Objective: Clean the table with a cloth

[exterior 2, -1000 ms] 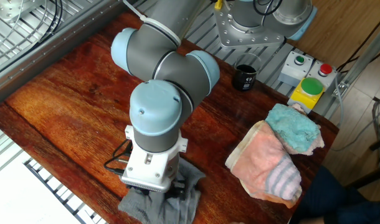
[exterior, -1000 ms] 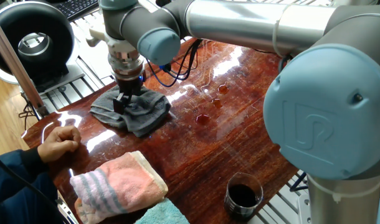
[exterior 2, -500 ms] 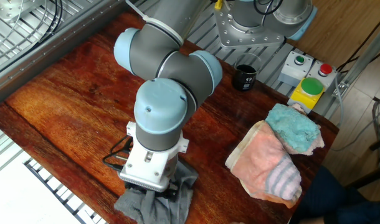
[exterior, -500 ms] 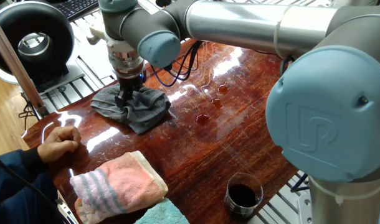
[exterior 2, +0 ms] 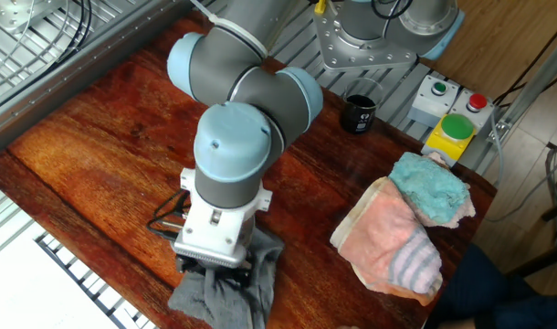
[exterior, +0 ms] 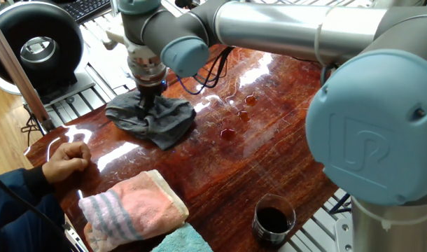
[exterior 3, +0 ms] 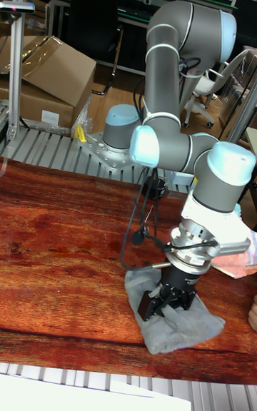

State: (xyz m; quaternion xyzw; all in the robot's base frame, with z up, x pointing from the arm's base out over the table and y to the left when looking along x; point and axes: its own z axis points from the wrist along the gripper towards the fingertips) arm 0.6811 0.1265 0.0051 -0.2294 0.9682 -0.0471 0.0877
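Cloth: the dark grey, rumpled terry washcloth (exterior: 151,117) is lying in a loose heap near one long edge of the tabletop, close to a corner, with folds bunching up around the tool.
Handling: it is looking soft, limp and light; judged from the folds, it is likely to drag and crumple rather than slide flat, so pressing down through a thick bunch should be carrying it along best.
Hold: the black two-finger pincer (exterior 3: 165,297) is pushing straight down into the middle of the heap; its fingers are sinking into the fabric, and whether they are pinching a fold or only pressing I cannot tell.
Tabletop: the glossy reddish-brown wood-grain tabletop (exterior: 269,140) is showing small dark puddles (exterior: 228,133) beside the cloth, towards its middle; these look like what the wiping is for.
Slip risk: the shiny surface is probably offering little grip, so the cloth may be sliding out from under a light press.
Nearby: a pink striped towel (exterior: 133,207), a dark glass cup (exterior: 273,218) and a person's fist (exterior: 66,159) are resting well apart from the cloth.
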